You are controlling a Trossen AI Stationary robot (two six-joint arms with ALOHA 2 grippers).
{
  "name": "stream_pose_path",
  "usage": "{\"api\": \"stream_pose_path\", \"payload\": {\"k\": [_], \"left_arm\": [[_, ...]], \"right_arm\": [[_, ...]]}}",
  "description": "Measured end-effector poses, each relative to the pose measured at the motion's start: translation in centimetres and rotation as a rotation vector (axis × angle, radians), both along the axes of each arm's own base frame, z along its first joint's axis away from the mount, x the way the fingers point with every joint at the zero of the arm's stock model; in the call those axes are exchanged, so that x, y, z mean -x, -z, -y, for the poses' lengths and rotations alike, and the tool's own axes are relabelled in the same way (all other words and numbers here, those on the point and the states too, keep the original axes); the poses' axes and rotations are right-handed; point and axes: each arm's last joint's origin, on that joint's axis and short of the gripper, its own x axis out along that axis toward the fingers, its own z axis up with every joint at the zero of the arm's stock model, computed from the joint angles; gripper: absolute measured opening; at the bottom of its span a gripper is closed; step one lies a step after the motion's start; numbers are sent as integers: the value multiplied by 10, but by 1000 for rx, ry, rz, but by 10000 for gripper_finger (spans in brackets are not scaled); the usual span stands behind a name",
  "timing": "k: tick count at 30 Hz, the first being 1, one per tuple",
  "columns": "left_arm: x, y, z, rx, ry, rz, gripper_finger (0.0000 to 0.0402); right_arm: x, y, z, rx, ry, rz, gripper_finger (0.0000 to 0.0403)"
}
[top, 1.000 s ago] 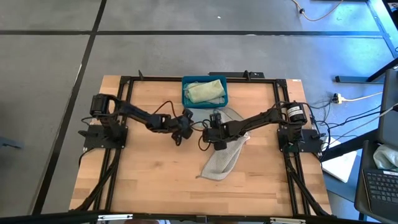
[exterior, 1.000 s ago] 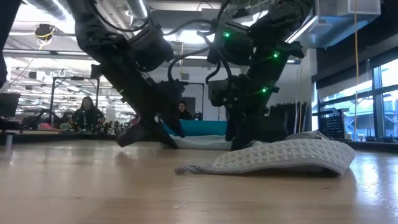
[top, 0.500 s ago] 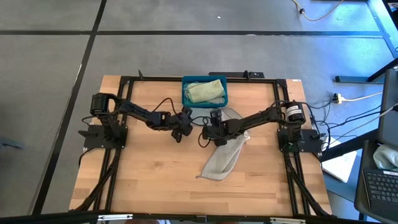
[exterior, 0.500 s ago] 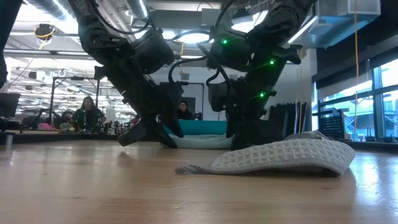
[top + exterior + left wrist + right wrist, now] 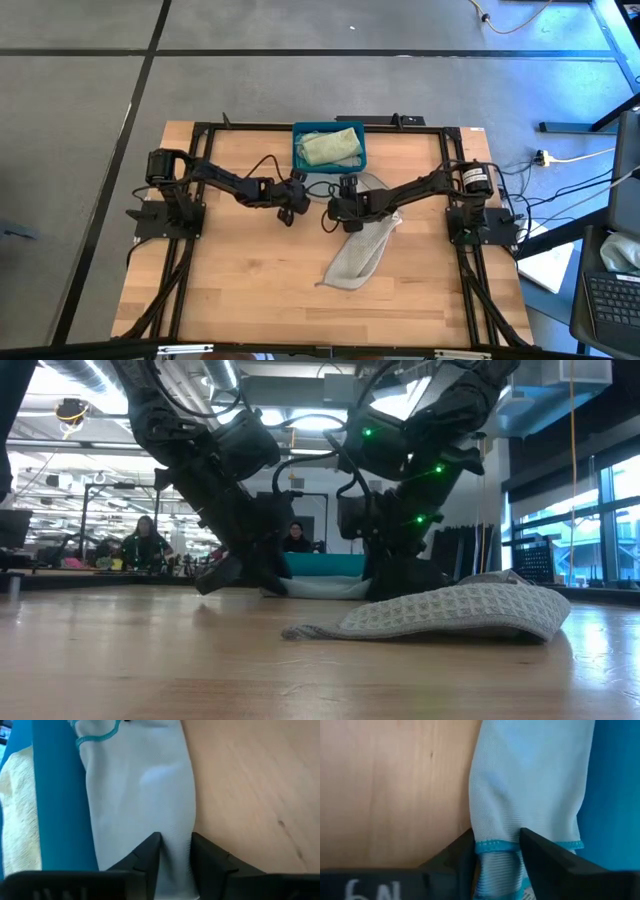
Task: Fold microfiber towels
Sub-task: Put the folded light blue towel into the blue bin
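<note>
The pale blue towel [image 5: 145,795] lies bunched in a long roll against the front wall of the bin [image 5: 329,160], at about 12 o'clock on the table [image 5: 240,290]. I judge it hardly begun: no fold shows in it, only a rumpled strip with its teal hem [image 5: 492,846] at one end. My left gripper [image 5: 176,851] has that strip between narrow jaws near one end, and my right gripper [image 5: 496,845] pinches the hemmed end the same way, so I read both as holding it. A grey towel [image 5: 360,250] sprawls unfolded toward 5 o'clock of the grippers, partly under the right arm. A pale green towel [image 5: 330,147] sits crumpled in the bin. I cannot see any folded towel, so by my reckoning nearly all the work is left: spread this one out flat, fold it, then take the others
</note>
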Motion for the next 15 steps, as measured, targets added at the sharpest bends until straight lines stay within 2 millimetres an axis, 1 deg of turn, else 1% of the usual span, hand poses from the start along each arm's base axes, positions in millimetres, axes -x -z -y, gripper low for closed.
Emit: {"api": "stream_pose_path", "payload": {"k": [3,7,8,10,13,15], "left_arm": [[0,0,0,17,4,4,70],[1,1,3,18,2,-7,15],[0,1,5,14,-2,-8,9],[0,1,9,9,-9,-6,8],[-1,1,18,0,-11,3,4],[-2,0,25,-26,-12,6,3]], "right_arm": [[0,1,-1,-9,-6,-4,118],[1,2,-4,-22,-22,-20,41],[2,2,-6,-17,-35,-30,25],[2,2,-11,-12,-52,-40,19],[4,2,-20,18,-64,-52,28],[7,-1,-27,41,-76,-62,28]]}}
